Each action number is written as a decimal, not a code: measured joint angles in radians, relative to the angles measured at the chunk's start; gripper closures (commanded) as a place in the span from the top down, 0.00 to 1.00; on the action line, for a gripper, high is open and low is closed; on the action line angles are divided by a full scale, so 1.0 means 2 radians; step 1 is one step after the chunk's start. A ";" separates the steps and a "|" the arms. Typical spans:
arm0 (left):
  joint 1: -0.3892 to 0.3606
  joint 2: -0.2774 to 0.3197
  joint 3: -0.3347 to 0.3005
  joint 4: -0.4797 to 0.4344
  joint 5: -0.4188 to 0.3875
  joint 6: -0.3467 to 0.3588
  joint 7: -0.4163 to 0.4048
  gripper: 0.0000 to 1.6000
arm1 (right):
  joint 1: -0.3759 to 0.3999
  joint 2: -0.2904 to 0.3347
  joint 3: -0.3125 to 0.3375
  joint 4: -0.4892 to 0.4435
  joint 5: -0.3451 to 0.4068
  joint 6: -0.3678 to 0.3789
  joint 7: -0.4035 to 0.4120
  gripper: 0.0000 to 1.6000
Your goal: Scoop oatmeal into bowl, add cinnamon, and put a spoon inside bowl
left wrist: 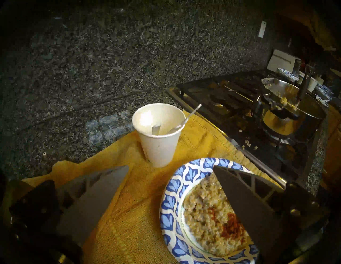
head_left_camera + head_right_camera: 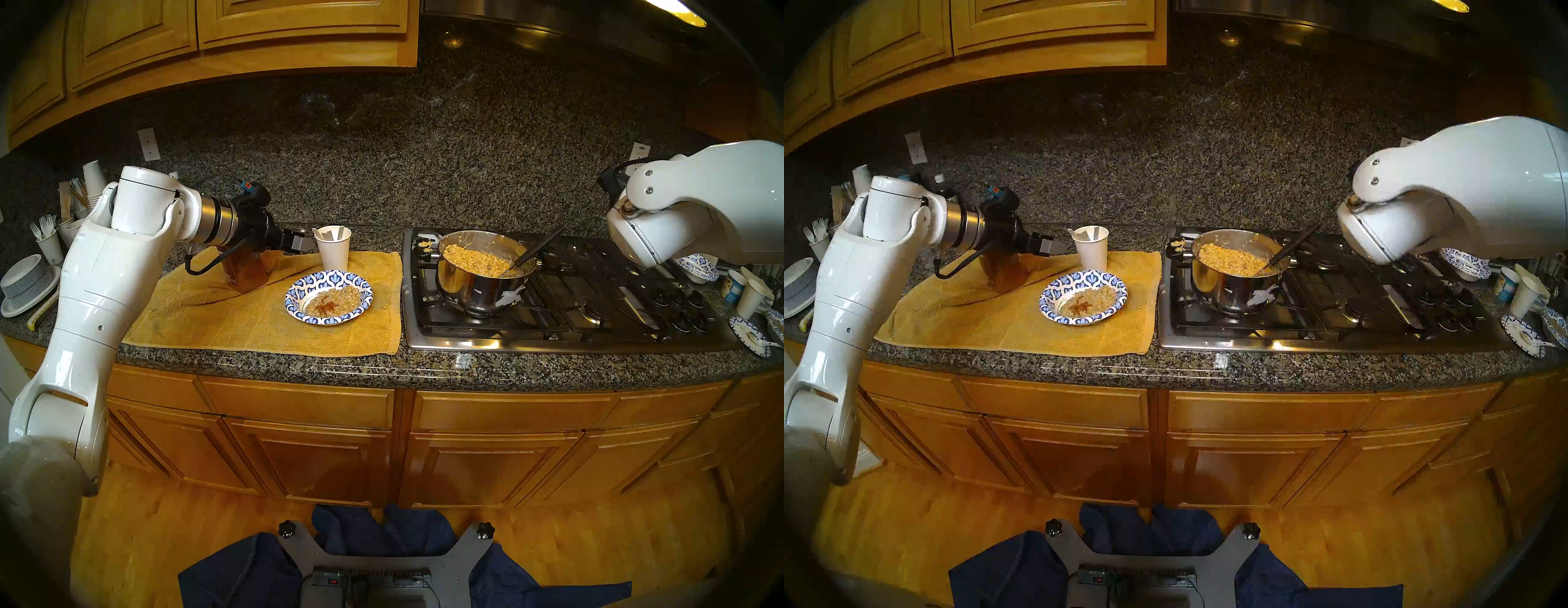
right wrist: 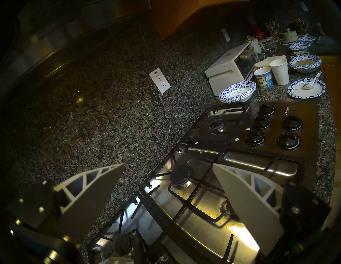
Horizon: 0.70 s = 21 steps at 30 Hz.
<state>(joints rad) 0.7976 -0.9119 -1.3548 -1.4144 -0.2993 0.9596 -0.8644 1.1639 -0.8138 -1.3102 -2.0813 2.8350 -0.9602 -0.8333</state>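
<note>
Bowl [image 2: 329, 297] on yellow towel [image 2: 237, 314], w/ oatmeal [image 2: 335, 299] inside, red-brown cinnamon powder [image 1: 228, 224] dusted on top. Cinnamon jar [image 2: 246, 269] upright on towel, partly hidden behind left gripper [image 1: 170, 170]; gripper wide open, empty, above towel near paper cup [image 2: 334, 250]. Spoon [image 1: 184, 119] leaning in cup. Right gripper [image 3: 168, 166] also wide open, empty, over stove [image 3: 203, 202]. More oatmeal in pot [image 2: 483, 271].

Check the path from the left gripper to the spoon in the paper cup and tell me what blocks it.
Nothing visible blocks it. The left gripper is open and empty above the towel; the spoon leans in the paper cup just ahead, beside the bowl.
</note>
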 measured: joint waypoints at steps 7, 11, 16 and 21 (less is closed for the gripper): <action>-0.019 -0.009 0.007 0.024 0.001 0.000 0.000 1.00 | 0.000 0.000 0.000 0.000 0.000 0.000 0.001 1.00; -0.033 -0.015 0.015 0.045 0.002 -0.001 0.000 1.00 | 0.001 0.000 -0.001 0.000 0.000 0.000 0.001 1.00; -0.046 -0.021 0.023 0.065 0.003 -0.001 0.000 1.00 | 0.001 0.000 -0.001 -0.001 0.000 0.000 0.001 1.00; -0.059 -0.028 0.032 0.083 0.006 -0.002 -0.001 1.00 | 0.001 0.000 -0.001 -0.001 0.000 0.000 0.002 1.00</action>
<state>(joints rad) 0.6800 -0.9682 -1.2901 -1.2474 -0.2872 0.9563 -0.8662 1.1665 -0.8138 -1.3127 -2.0827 2.8346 -0.9602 -0.8296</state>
